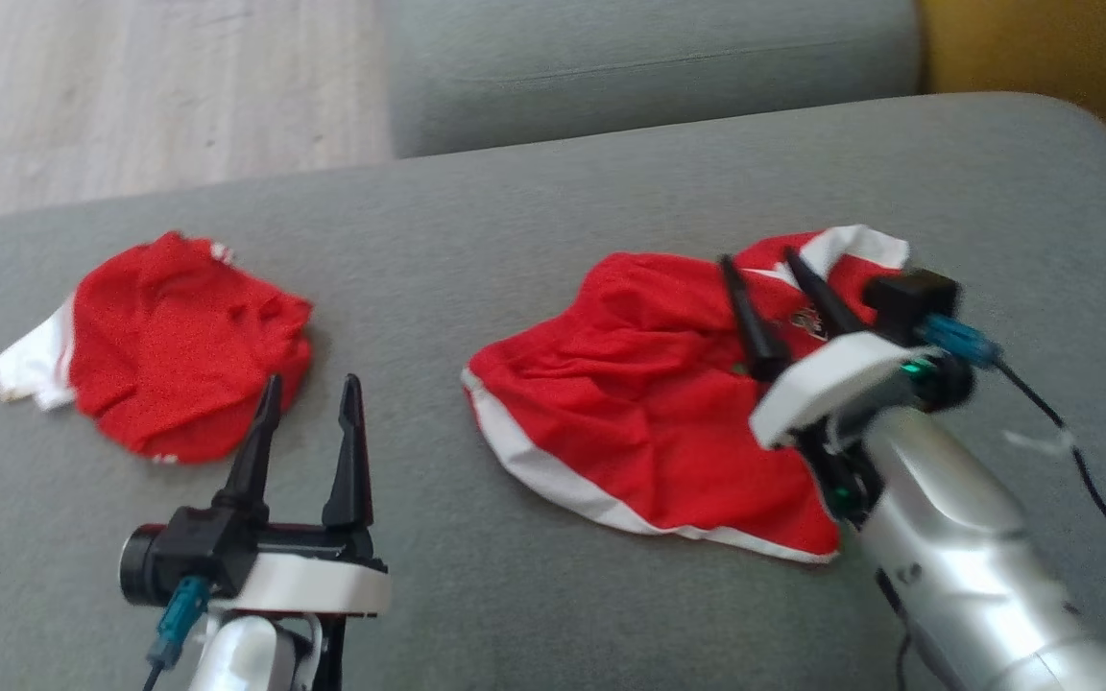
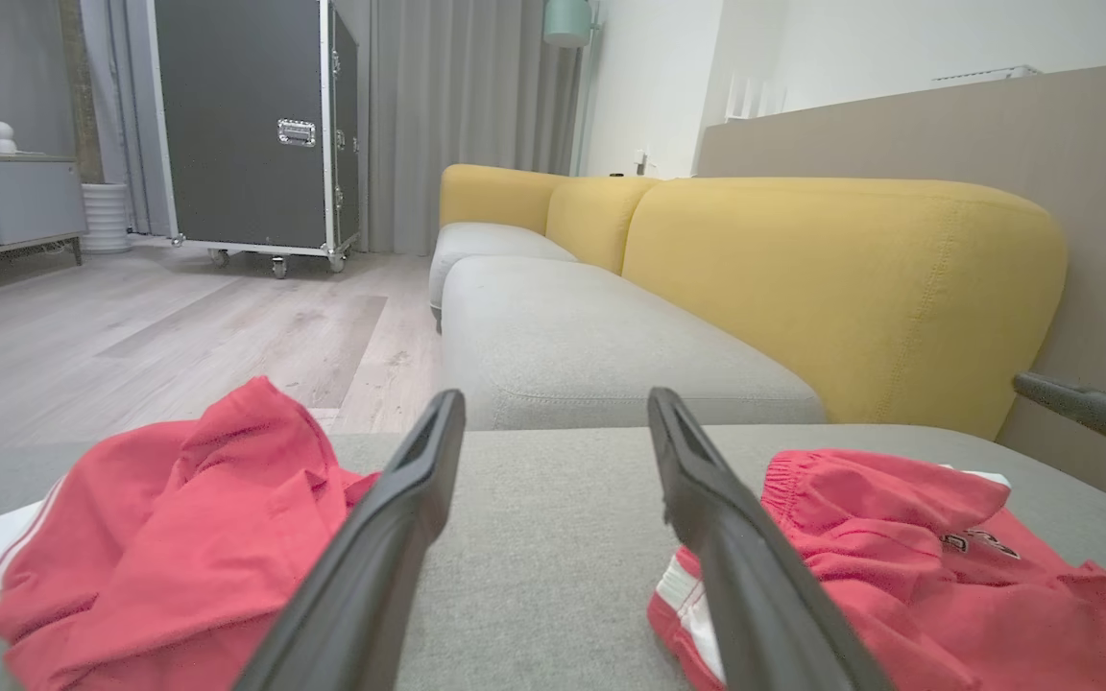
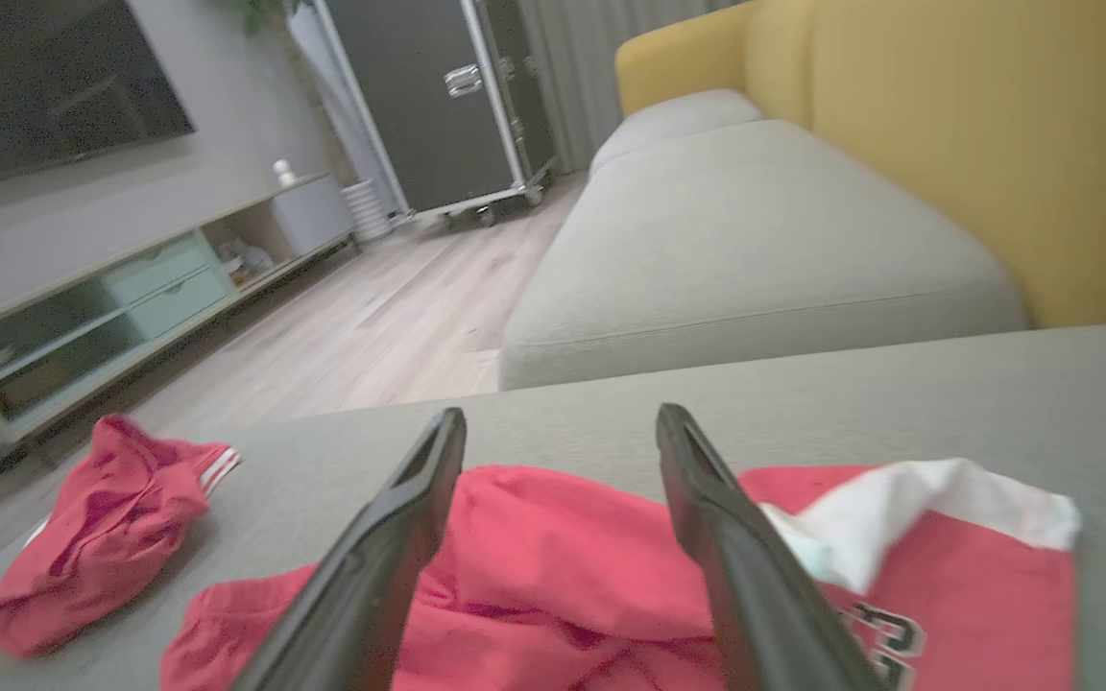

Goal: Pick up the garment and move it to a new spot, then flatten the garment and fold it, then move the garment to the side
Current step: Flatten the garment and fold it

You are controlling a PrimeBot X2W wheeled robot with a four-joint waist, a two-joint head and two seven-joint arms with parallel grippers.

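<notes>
Red mesh garment with white trim (image 1: 639, 422) lies rumpled on the grey fabric sofa cushion (image 1: 534, 221), right of centre. It looks soft and light, likely to droop and bunch. Right gripper (image 1: 755, 259) hovers over its upper edge, fingers apart, empty; left gripper (image 1: 311, 381) likewise spread. Best pinched at the white-trimmed hem corners.

Garment (image 1: 630, 422) red, white trim — second garment (image 1: 179, 345) red, white-striped — cushion (image 1: 476, 240) grey, backrest (image 2: 841, 278) yellow.
</notes>
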